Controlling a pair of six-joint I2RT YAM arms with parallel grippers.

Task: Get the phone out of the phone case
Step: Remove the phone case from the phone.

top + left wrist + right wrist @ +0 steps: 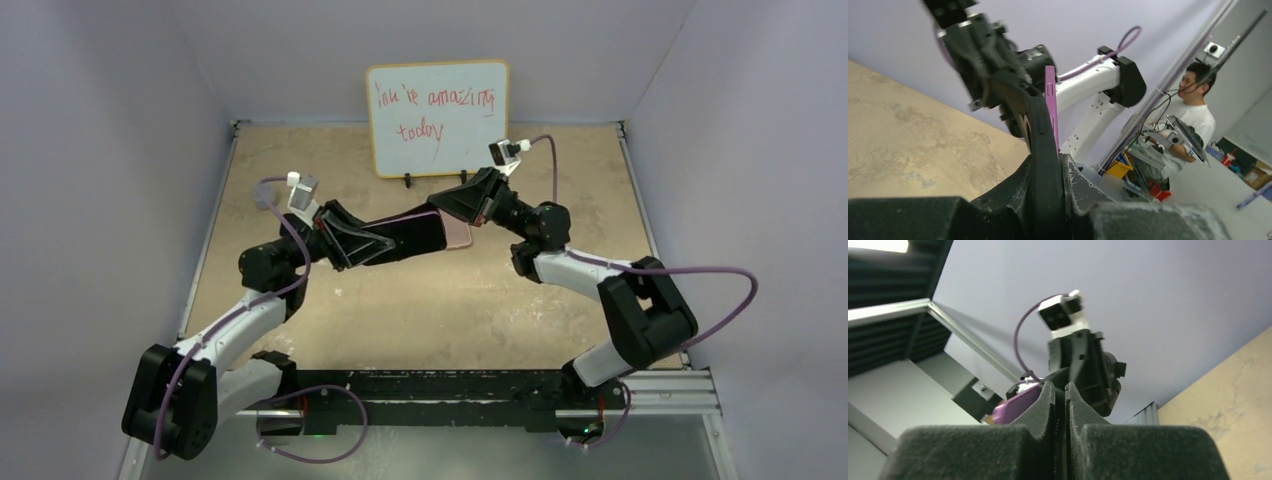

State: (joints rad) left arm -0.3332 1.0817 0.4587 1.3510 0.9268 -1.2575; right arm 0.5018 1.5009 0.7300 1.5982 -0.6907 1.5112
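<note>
On our left, the left gripper [348,243] is clamped on the left end of the phone case [410,237], holding it in the air above the table [420,320]. Along the middle, the black case still wraps most of the phone [460,237]. Only the phone's black screen and one pink long edge show, and in the left wrist view the case seems to bow slightly away from that edge. On the right, the right gripper [483,208] sits at the far end with its fingers pressed together; whether they pinch a lip of the case we cannot tell. We judge the task under way — both ends attended, a peel perhaps begun — but the phone is not yet out.
</note>
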